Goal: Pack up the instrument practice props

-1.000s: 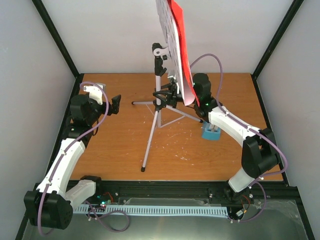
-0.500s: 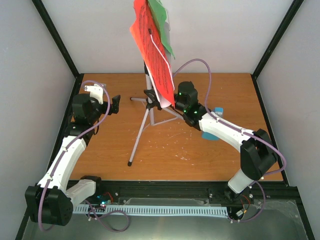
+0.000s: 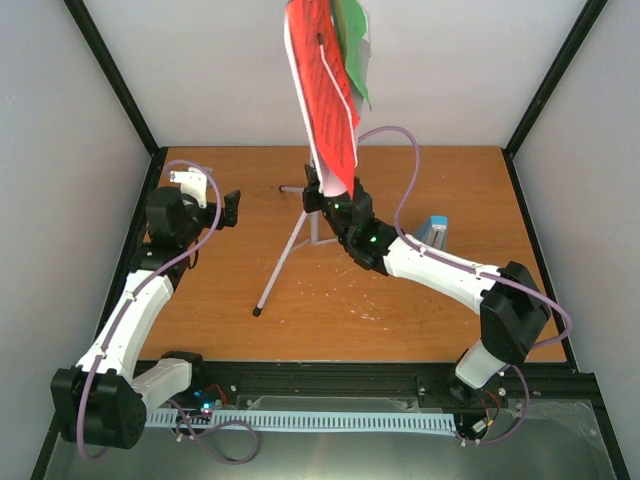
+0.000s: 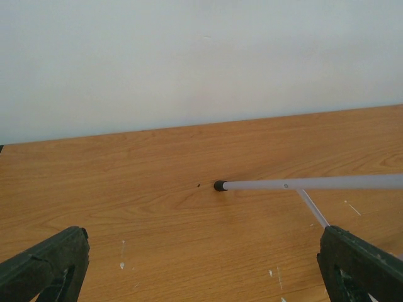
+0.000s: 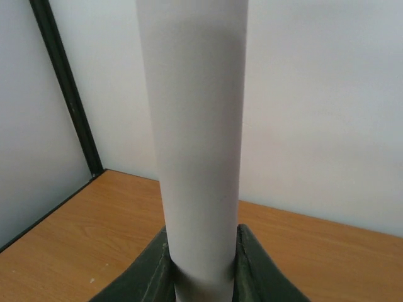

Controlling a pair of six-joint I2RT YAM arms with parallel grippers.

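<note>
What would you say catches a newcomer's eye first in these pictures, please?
The tall music stand rises mid-table, its red sheet and green sheet high up, with the right gripper shut on its pole. Next come the small blue metronome to its right and the left gripper, open at the left.

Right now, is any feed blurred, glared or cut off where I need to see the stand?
Top external: sharp, evenly lit, but the red sheet runs off the top edge. Right wrist: the music stand pole fills the centre, close and soft. Left wrist: table and tripod leg crisp; fingers dark, blurred.
</note>
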